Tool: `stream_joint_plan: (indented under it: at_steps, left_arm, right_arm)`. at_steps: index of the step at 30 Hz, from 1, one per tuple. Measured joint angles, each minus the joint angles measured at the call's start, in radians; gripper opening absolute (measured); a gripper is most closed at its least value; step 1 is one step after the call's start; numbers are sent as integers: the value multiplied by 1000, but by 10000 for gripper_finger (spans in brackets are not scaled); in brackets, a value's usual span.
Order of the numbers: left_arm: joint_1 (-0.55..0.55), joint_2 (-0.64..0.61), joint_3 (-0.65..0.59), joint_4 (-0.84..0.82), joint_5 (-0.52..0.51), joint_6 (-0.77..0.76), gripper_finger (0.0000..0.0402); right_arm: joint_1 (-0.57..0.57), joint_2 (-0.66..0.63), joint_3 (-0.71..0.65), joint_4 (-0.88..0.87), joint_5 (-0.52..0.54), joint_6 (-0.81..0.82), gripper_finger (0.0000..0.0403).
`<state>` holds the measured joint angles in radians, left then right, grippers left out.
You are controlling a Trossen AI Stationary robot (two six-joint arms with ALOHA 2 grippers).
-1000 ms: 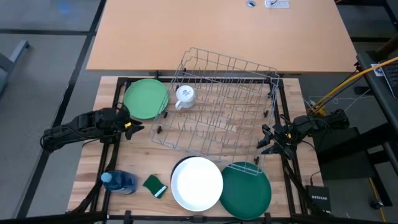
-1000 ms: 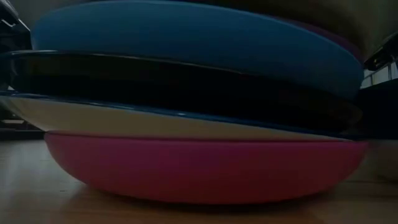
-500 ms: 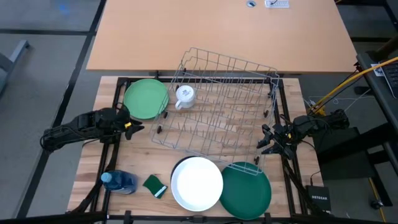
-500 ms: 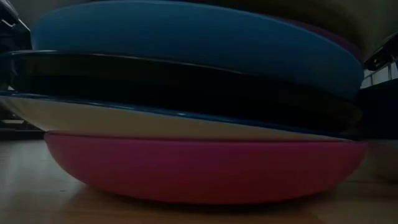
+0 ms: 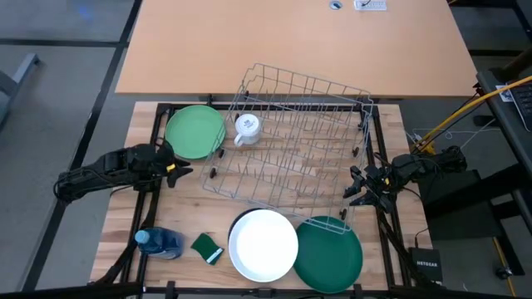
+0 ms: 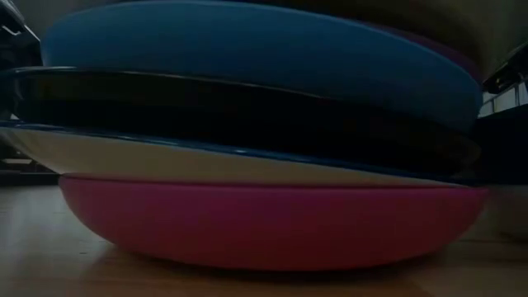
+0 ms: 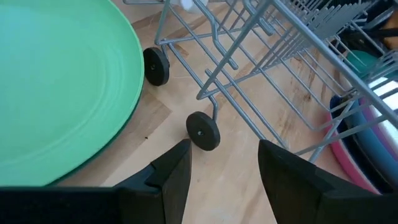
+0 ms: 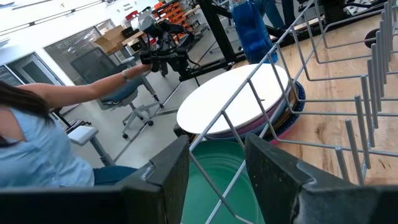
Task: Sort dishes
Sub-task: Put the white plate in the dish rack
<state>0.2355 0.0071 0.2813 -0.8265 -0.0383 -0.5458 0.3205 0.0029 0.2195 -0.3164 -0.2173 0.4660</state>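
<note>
From above, the wooden counter (image 5: 274, 195) carried a tilted grey wire dish rack (image 5: 291, 133) in the middle, and a round light green plate (image 5: 195, 131) lay flat at the far left, just beside the rack. A small white mug (image 5: 247, 127) sat inside the rack's far left corner. At the near edge, a round white plate (image 5: 263, 243) topped a stack, with a round dark green plate (image 5: 329, 252) right beside it on the right. A blue bottle (image 5: 160, 242) and a small green sponge (image 5: 207, 247) rested near left. The left pincer (image 5: 179, 171) waited at the left edge, near the light green plate; the right pincer (image 5: 356, 188) sat at the right edge by the rack's near right corner.

Level with the counter, the stack filled the picture: a pink plate (image 6: 272, 223) at the bottom, a cream-white one (image 6: 165, 161) on it, a dark one above, and a blue plate (image 6: 247, 54) higher up.

From the left wrist, the pincer (image 7: 224, 163) was released, fingers apart over bare wood, the light green plate (image 7: 56, 93) and the rack's wheeled feet (image 7: 203, 130) just ahead.

From the right wrist, that pincer (image 8: 216, 155) was released too, with rack wires (image 8: 323, 81), the white plate (image 8: 236, 99) and the dark green plate (image 8: 217, 168) ahead. A person (image 8: 43, 146) in a light blue top sat beyond the counter, arm outstretched.
</note>
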Motion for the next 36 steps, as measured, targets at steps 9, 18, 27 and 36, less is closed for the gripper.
stream_joint_plan:
  at_steps: [9, 18, 27, 36]
  left_arm:
    - [0, 0, 0, 55, -11, -434, 175]
    - [0, 0, 0, 105, -352, -558, 175]
    - [1, 0, 0, 444, -412, -422, 175]
    - [1, 15, 0, 775, -413, -175, 175]
  right_arm:
    - [0, 0, 0, 0, 0, -8, 160]
    - [0, 0, 0, 0, 0, -11, 160]
    - [0, 0, -1, -3, 133, -10, 160]
    - [0, 0, -1, -2, 235, -11, 160]
